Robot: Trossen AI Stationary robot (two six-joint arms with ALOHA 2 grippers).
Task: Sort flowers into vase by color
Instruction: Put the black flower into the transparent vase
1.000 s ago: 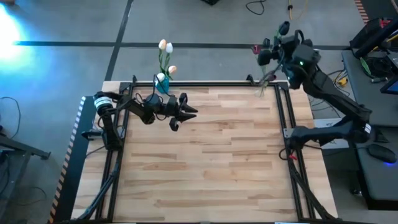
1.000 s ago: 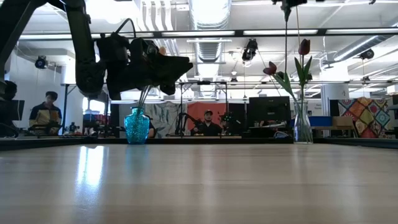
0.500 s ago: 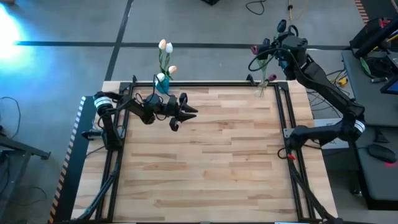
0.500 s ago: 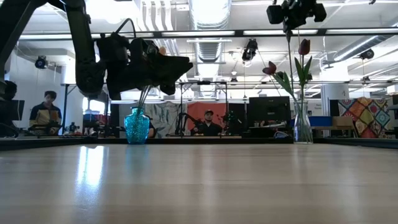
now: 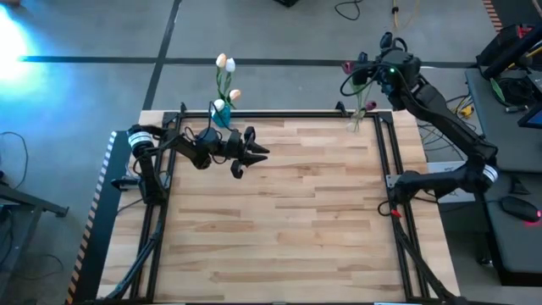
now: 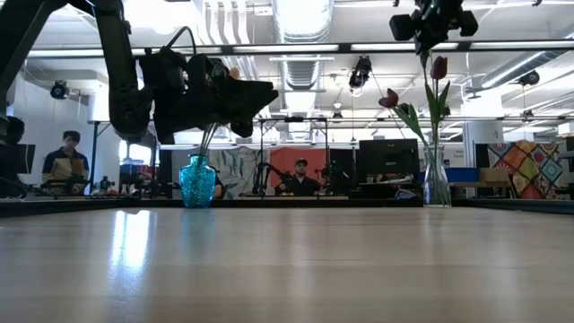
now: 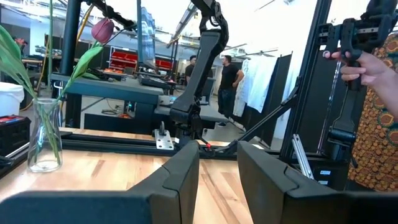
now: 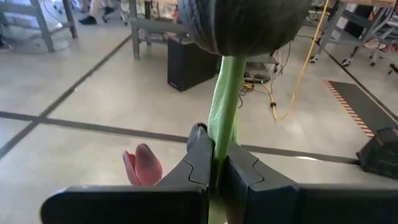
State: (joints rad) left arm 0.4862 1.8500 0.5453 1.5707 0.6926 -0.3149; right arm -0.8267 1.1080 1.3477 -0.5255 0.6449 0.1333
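A blue vase (image 5: 220, 114) (image 6: 197, 181) at the table's far-left edge holds white and peach tulips (image 5: 225, 68) by their stems. A clear glass vase (image 5: 360, 117) (image 6: 437, 181) (image 7: 45, 135) at the far-right edge holds dark red and pink tulips (image 6: 439, 67) (image 7: 102, 29). My right gripper (image 5: 385, 72) (image 6: 433, 20) (image 8: 216, 171) hovers high above the clear vase, shut on a dark-headed tulip (image 8: 242, 22). My left gripper (image 5: 254, 151) (image 7: 217, 168) hangs open over the table, right of the blue vase. My right gripper pinches the dark tulip's green stem (image 8: 222, 124) between its two fingers, a short way below the head (image 5: 385, 40). The flower is lifted clear of the table, and its stem (image 6: 426, 76) hangs down toward the clear vase. Whether its lower end is inside the vase I cannot tell.
A black metal frame (image 5: 383, 161) runs along the table's sides and far edge. The wooden tabletop (image 5: 279, 220) lies bare in the middle and near part. People (image 6: 300, 179) stand beyond the table, and a person's hand (image 7: 367, 62) shows at the right.
My right gripper has come down with the dark tulip and shifted a little sideways toward the clear vase, staying shut on the stem. The left arm and both vases have stayed still.
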